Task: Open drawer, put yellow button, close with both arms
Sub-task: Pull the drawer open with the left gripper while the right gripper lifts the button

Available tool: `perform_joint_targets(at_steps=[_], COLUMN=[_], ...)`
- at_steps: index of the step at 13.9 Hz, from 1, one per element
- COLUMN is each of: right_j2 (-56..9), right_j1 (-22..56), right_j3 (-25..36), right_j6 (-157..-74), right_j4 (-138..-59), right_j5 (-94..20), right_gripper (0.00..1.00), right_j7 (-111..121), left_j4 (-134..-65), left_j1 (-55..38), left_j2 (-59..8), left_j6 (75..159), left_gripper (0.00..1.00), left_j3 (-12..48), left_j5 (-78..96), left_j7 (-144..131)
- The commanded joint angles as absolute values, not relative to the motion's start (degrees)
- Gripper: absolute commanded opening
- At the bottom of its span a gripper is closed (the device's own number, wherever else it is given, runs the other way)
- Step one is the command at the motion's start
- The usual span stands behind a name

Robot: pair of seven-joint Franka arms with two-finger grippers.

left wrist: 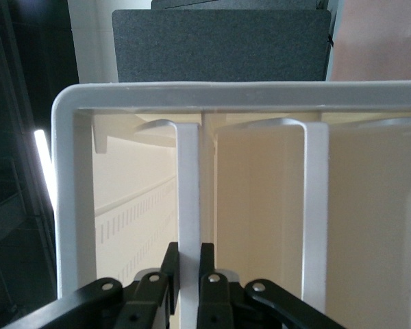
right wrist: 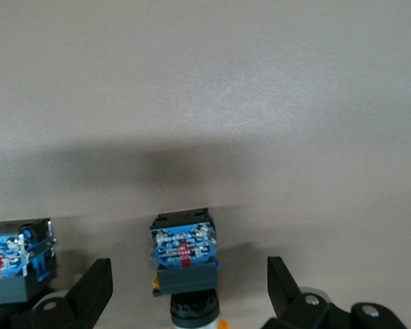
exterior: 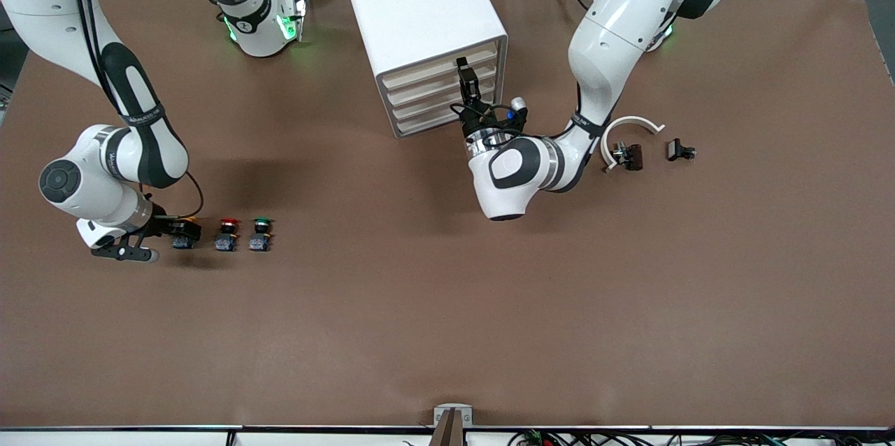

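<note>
I see the white boxy cabinet (exterior: 423, 9) standing on the brown table surface (exterior: 447, 306), midway between the two arm bases. Its four slim cream-fronted drawers face the front camera at an angle toward the left arm's end. The topmost cream-fronted drawer (exterior: 447, 63) sits flush with the three below it.

The left arm's black two-finger gripper (exterior: 465, 75) is at the drawer fronts, near the cabinet edge on the left arm's side. In the left wrist view I see its fingertips (left wrist: 170, 271) pressed together around a thin white vertical bar (left wrist: 188, 219) of the cabinet front. That bar belongs to the topmost drawer.

The right arm's black two-finger gripper (exterior: 183, 231) is low over the table toward the right arm's end. In the right wrist view its fingers (right wrist: 96, 291) are spread wide, one on each side of the small push-button with a black-and-blue body and a yellow cap (right wrist: 185, 257). The fingers do not touch it. Only a sliver of yellow shows at the bottom edge of that view, under the black collar. In the front view this button is mostly covered by the gripper.

Three buttons stand in one row on the table. Just beside the yellow one is the red-capped push-button (exterior: 226, 234), then the green-capped push-button (exterior: 261, 234), each farther toward the left arm's end.

Near the left arm's elbow I note a curved white plastic clip (exterior: 629, 128), a dark brown block (exterior: 631, 156) and a small black part (exterior: 678, 150).
</note>
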State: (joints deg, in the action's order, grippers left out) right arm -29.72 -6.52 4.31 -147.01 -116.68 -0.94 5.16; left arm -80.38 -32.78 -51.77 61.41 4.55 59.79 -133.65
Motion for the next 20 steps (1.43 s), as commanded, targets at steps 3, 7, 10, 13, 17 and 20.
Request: perform_joint_targets(at_steps=[3,7,10,13,17,20], right_j2=[-30.8,-30.8,-30.8,-30.8,-30.1,-26.3], right_j1=[-7.2,-7.3,-7.4,-7.2,-7.4,-7.2], right_j3=[3.5,3.5,3.5,3.4,3.3,3.3], right_j6=[-147.0,-146.5,-146.5,-146.5,-137.8,-125.7], right_j4=[-115.1,-114.5,-114.6,-115.0,-112.1,-108.0], right_j5=[-1.5,-1.5,-1.5,-1.5,-2.5,-5.0], right_gripper=[1.0,0.58,0.44,0.0,0.0,0.0], right_j7=[6.3,6.6,6.5,6.6,6.3,5.9], left_j4=[-79.6,-79.5,-79.5,-79.4,-79.2,-79.1], left_j1=[-29.4,-26.5,-24.4,-22.5,-20.0,-18.9], left_j2=[-51.6,-51.6,-51.6,-51.6,-51.5,-51.5], left_j6=[61.2,61.2,61.2,61.2,61.1,60.3], left_gripper=[0.0,0.0,0.0,0.0,0.0,0.01], left_j3=[4.1,4.0,4.0,4.0,4.0,4.0], left_j5=[60.4,60.1,59.9,58.6,57.7,57.7], left_j7=[-135.2,-135.1,-135.1,-135.0,-135.1,-135.1])
